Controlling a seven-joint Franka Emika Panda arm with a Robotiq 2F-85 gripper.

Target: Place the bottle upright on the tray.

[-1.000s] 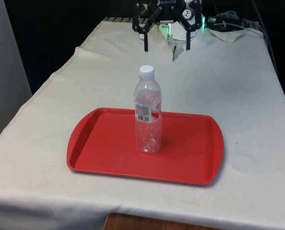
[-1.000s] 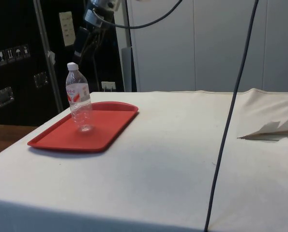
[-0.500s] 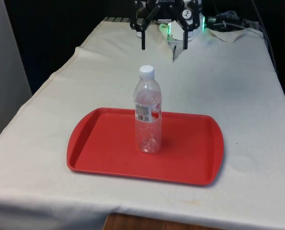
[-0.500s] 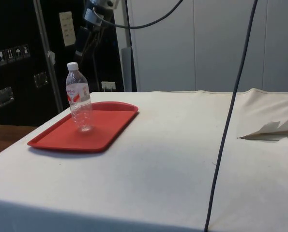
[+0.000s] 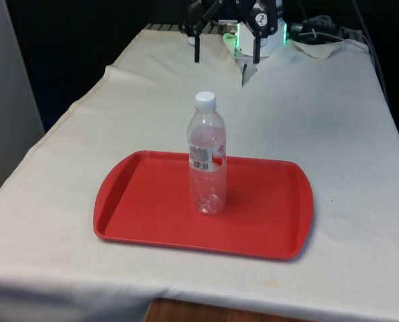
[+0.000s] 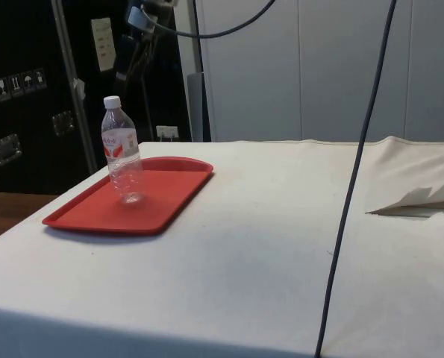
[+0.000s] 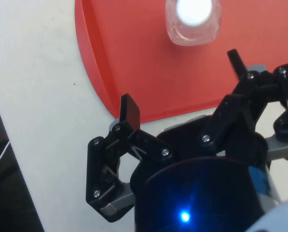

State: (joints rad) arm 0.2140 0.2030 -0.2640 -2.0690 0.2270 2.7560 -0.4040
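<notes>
A clear plastic bottle [image 5: 207, 161] with a white cap and a red-and-white label stands upright near the middle of the red tray [image 5: 139, 201]. The side view has the bottle [image 6: 123, 153] on the tray [image 6: 162, 198] as well. My gripper [image 5: 226, 57] hangs open high above the table, behind the tray and well clear of the bottle, its two black fingers spread wide. In the side view the gripper [image 6: 132, 67] is above and behind the bottle. From the wrist, the bottle's cap [image 7: 194, 12] lies a little below the open fingers [image 7: 130, 113] and the tray far below them.
A white cloth [image 5: 333, 134] covers the table. A fold of cloth [image 6: 416, 200] rises at the side view's right. A dark cable [image 6: 352, 171] hangs down across the side view. Dark cabinets [image 6: 27, 97] stand behind the tray.
The open gripper has risen and drawn back from the bottle, shifting upward in both fixed views. The bottle and tray have stayed still.
</notes>
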